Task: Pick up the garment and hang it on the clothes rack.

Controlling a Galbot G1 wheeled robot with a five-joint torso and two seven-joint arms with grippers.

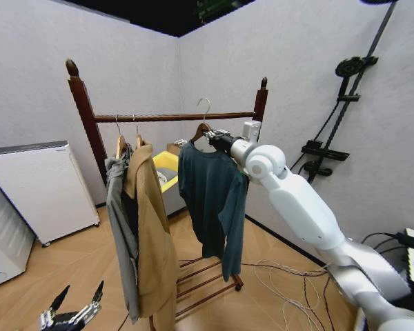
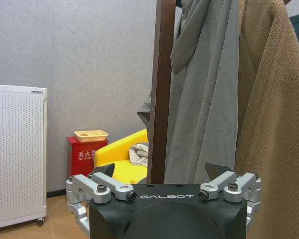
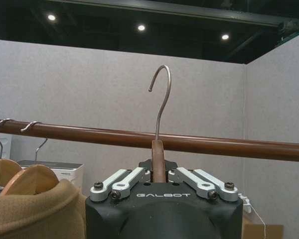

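Observation:
The garment (image 1: 210, 186), a dark teal-blue long-sleeved shirt, hangs from a wooden hanger. My right gripper (image 1: 208, 135) is shut on the hanger's neck (image 3: 158, 157), close to the right post of the clothes rack (image 1: 172, 117). The metal hook (image 3: 161, 99) rises above the rack's top bar (image 3: 229, 145) without resting on it. The shirt's sleeves and hem hang free over the slatted base (image 1: 207, 272). Low at the left, my left gripper (image 1: 72, 314) stays open and holds nothing. It faces the rack's left post (image 2: 162, 89).
A grey hooded jacket (image 1: 121, 221) and a long tan coat (image 1: 155, 241) hang on the bar's left half. A white cabinet (image 1: 41, 186) stands at left, a yellow armchair (image 1: 167, 165) behind the rack. Cables (image 1: 283, 276) trail on the floor at right.

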